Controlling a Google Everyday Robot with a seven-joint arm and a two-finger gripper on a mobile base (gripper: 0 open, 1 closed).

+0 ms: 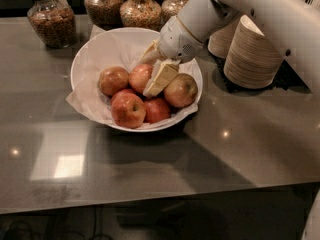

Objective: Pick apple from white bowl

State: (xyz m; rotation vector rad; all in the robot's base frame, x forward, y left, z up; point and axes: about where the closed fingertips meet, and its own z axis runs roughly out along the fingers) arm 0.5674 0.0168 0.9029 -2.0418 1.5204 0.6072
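The white bowl [90, 54], wide and lined with crumpled white paper, stands at the middle back of the grey table and holds several apples. My gripper [149, 75] reaches down into it from the upper right and sits at the reddish-orange apple [137, 77] in the bowl's middle, touching it. The gripper hides that apple's right side. A paler yellow-green apple [181, 90] lies right of the gripper, a reddish one [113, 80] lies at the left, a larger red one [129, 110] at the front, and a small dark-red one [158, 109] beside it.
Stacked tan paper bowls [252, 54] stand right of the white bowl, under my arm [260, 9]. Several glass jars of nuts and grains [52, 21] line the table's back edge. The table's front edge runs along the bottom of the view.
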